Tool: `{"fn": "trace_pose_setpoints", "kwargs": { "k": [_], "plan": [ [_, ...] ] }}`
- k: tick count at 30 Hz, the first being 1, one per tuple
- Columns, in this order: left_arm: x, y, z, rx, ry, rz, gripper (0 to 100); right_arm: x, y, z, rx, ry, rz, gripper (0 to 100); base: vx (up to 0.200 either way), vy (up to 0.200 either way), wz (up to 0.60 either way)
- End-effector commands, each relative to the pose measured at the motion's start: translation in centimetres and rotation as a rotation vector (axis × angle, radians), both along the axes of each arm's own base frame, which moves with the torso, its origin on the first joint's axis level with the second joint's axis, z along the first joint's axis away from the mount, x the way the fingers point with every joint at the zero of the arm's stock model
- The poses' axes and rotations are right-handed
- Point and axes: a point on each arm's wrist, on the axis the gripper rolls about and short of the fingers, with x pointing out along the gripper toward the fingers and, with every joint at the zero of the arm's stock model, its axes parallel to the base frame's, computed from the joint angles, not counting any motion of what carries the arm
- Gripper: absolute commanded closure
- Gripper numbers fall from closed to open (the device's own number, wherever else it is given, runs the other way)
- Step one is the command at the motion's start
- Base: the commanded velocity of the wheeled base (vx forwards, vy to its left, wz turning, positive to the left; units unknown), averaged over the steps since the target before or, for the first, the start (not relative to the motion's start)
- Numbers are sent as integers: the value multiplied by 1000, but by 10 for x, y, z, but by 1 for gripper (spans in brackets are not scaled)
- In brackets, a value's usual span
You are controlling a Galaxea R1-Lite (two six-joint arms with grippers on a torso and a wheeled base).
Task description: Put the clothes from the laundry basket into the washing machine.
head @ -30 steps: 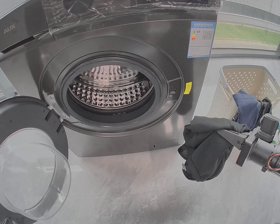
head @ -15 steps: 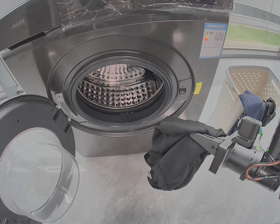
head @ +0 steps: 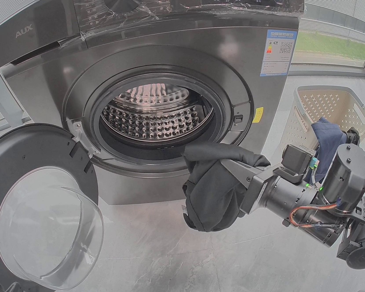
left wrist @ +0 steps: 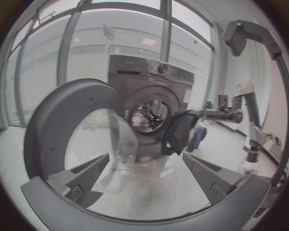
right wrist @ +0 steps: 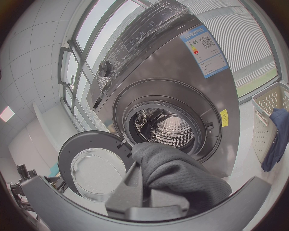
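My right gripper (head: 229, 167) is shut on a black garment (head: 212, 189) that hangs in front of the lower right rim of the washing machine (head: 144, 60) opening. The drum (head: 154, 114) is open and holds nothing I can see. In the right wrist view the black garment (right wrist: 177, 174) drapes over my fingers (right wrist: 132, 189), with the drum (right wrist: 165, 127) beyond. A blue garment (head: 326, 143) hangs over the rim of the beige laundry basket (head: 341, 103) at the right. My left gripper (left wrist: 144, 161) stands open low at the left, near the door (left wrist: 75, 120).
The round door (head: 35, 203) is swung fully open to the left of the machine, with its glass bowl facing out. Bare grey floor lies in front of the machine. Windows stand behind the basket.
My right arm has carried the black garment leftward, from beside the basket to the drum's lower rim. The head camera shifted slightly at first. The left gripper moved a little.
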Motion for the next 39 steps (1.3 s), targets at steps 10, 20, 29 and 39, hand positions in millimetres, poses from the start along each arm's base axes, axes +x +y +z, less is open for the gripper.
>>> {"fn": "trace_pose_setpoints", "kwargs": {
  "k": [10, 20, 29, 39],
  "plan": [
    [75, -10, 45, -14, 305, -433, 0, 19, 30, 8, 53, -56, 54, 100, 0, 0, 0],
    [124, -42, 44, 25, 441, -661, 0, 27, 35, 7, 67, -67, 37, 100, 0, 0, 0],
    [159, -70, 34, 50, 530, -743, 0, 24, 36, 9, 73, -71, 42, 100, 0, 0, 0],
    [202, -93, 17, 58, 613, -749, 0, 23, 35, 12, 88, -86, 42, 100, 0, 0, 0]
  ]
}}
